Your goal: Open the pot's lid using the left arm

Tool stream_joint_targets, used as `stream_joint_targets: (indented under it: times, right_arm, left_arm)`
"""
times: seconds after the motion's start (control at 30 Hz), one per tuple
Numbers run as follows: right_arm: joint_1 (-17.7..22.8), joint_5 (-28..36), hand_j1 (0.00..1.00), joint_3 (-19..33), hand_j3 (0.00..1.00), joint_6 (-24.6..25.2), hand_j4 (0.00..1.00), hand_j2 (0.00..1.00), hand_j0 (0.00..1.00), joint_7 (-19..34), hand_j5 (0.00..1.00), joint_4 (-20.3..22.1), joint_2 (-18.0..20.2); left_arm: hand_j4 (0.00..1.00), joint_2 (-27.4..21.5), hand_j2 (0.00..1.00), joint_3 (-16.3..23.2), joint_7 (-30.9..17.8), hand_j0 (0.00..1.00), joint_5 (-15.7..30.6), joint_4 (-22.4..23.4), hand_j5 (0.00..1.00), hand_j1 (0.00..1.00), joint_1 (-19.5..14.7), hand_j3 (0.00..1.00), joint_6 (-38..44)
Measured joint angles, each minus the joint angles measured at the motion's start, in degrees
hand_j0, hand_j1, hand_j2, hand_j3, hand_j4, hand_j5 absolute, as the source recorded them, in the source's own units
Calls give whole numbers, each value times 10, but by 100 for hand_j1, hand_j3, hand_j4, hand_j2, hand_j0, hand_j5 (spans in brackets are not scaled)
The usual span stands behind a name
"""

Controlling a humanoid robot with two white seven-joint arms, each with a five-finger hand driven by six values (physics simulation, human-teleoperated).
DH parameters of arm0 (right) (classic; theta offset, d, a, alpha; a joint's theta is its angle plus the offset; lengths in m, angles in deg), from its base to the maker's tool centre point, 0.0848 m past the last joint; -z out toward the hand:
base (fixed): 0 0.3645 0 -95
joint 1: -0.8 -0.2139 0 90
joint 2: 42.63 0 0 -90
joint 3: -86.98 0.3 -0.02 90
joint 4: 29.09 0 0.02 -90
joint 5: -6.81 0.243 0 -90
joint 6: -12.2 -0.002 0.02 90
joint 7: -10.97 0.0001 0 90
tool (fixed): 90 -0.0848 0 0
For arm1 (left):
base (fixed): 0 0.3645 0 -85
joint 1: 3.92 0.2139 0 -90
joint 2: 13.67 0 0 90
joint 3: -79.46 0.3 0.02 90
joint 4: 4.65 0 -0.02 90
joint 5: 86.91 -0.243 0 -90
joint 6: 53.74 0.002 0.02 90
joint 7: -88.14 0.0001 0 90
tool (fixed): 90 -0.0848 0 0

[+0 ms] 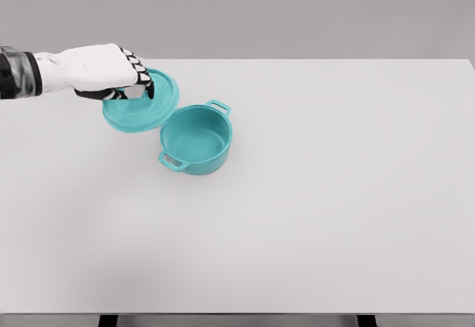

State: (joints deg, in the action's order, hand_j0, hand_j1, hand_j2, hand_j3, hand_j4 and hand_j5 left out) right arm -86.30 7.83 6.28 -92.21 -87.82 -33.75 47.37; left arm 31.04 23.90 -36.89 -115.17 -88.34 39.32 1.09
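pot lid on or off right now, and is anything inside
Off. The left hand holds the lid up and to the left of the pot, whose mouth is uncovered; its teal interior looks empty.

pot (197, 143) is solid teal inside and out, lid (141, 106) at the upper left is the same teal. left hand (111, 71) is white with black-and-white banded fingers. table (334, 193) is plain pale grey-white.

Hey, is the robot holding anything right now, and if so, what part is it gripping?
Yes. The left hand holds the lid by its top, probably the knob, off the pot.
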Motion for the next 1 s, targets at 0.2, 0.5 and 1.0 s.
stream_joint_targets:
  times: [0.2, 0.5, 1.0]
  right_arm:
    - [0, 0, 100, 0, 100, 0, 100, 100, 100, 0, 100, 0, 0]
    - [0, 0, 100, 0, 100, 0, 100, 100, 100, 0, 100, 0, 0]
    - [0, 0, 100, 0, 100, 0, 100, 100, 100, 0, 100, 0, 0]
  left_arm:
    - [58, -59, 58, -29, 0, 58, 26, 1, 58, 58, 9, 58, 0]
    - [58, -80, 58, -33, 0, 58, 24, 17, 58, 58, 45, 58, 0]
    - [57, -75, 57, -33, 0, 57, 28, 36, 57, 57, 90, 57, 0]
